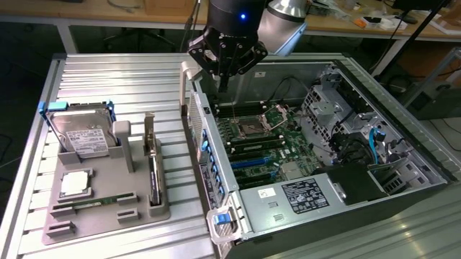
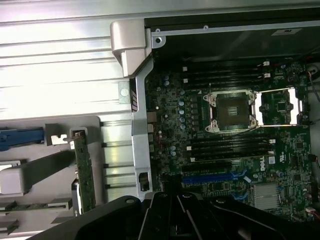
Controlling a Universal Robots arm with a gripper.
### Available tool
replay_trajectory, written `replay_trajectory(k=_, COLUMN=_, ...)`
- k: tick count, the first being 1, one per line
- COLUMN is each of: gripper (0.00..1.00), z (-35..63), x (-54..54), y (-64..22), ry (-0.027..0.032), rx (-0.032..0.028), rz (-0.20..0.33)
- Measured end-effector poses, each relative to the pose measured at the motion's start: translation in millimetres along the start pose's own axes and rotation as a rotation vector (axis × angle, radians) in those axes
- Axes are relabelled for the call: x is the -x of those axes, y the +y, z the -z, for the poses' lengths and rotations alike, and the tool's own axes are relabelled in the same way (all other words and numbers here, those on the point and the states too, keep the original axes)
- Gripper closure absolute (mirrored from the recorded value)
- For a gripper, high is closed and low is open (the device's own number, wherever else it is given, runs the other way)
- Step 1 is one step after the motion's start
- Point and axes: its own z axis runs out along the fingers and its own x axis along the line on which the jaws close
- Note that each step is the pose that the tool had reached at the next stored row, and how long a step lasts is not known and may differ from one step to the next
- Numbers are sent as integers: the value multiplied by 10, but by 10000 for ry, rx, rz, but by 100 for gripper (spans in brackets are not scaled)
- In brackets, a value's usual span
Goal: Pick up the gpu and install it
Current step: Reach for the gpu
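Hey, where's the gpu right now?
In the exterior view the gpu stands on edge in the grey holder on that view's left, between the hard drive and the open computer case.

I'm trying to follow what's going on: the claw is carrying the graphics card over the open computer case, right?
Not quite. The claw does hang over the open computer case, but it is shut and carries nothing. The graphics card stands on edge in the gray holder beside the case, as the exterior view shows.
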Motion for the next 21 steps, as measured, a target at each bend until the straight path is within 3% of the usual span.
replay_trajectory(k=21, gripper=89, z=3, x=-104, y=-8, ry=0, rx=0, rz=0)
